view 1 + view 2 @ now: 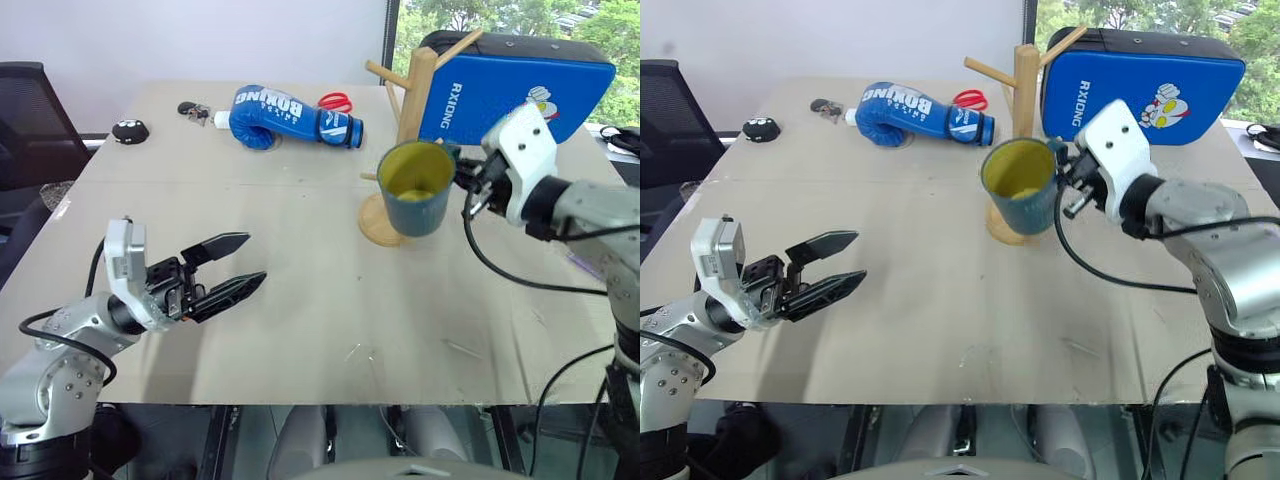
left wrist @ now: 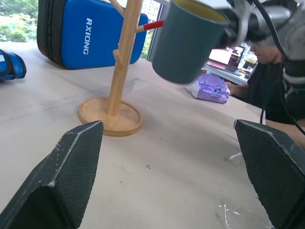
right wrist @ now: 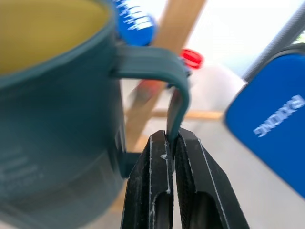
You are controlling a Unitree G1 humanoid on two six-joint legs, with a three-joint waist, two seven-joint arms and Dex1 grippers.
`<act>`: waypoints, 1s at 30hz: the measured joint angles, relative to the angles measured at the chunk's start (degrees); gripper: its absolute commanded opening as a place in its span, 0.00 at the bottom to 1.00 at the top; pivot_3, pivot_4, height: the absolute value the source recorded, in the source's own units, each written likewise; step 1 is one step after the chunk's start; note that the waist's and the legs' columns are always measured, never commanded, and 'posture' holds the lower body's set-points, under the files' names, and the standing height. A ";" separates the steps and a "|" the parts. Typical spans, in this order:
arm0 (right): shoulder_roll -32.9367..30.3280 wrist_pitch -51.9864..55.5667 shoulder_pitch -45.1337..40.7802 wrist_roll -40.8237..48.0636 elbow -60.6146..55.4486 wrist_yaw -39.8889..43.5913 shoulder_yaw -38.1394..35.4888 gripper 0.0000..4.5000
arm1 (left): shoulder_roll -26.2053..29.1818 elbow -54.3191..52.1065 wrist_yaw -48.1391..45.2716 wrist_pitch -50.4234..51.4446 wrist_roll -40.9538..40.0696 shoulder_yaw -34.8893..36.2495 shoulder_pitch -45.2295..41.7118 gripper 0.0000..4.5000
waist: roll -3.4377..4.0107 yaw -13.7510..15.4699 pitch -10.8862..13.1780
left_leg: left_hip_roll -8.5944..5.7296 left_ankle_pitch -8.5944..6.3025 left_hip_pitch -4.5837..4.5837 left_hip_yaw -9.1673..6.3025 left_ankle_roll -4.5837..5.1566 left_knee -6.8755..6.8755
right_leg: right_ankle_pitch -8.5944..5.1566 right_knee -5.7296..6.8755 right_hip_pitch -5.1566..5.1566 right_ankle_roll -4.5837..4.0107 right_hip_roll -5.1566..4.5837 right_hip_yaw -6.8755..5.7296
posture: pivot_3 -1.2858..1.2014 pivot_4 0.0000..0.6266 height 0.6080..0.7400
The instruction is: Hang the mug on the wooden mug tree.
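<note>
The wide beige table (image 1: 300, 300) carries a blue rectangular strike pad (image 1: 520, 95) at its far right and a blue boxing glove (image 1: 285, 117) at the far middle. The light-wood mug tree (image 1: 412, 90) with angled pegs stands upright on its round base just before the pad. The dusty teal ceramic mug (image 1: 415, 190) with a yellow inside hangs in the air in front of the tree, clear of the table. The right tool (image 3: 171, 152) pinches the mug's squarish handle. The left tool (image 1: 230, 268) hovers low, fingers spread, holding nothing.
</note>
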 measured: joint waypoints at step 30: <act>1.88 -27.25 64.29 5.27 -11.06 22.63 -34.20 0.99 | 2.86 -0.51 2.27 -3.52 12.40 -3.86 8.27 1.00 | -0.04 -0.14 -0.04 | 0.12 -0.05 0.56 0.06 0.08 0.02 | -0.15 0.00 0.40 0.28 -0.03 0.05 | 0.52 0.24 1.00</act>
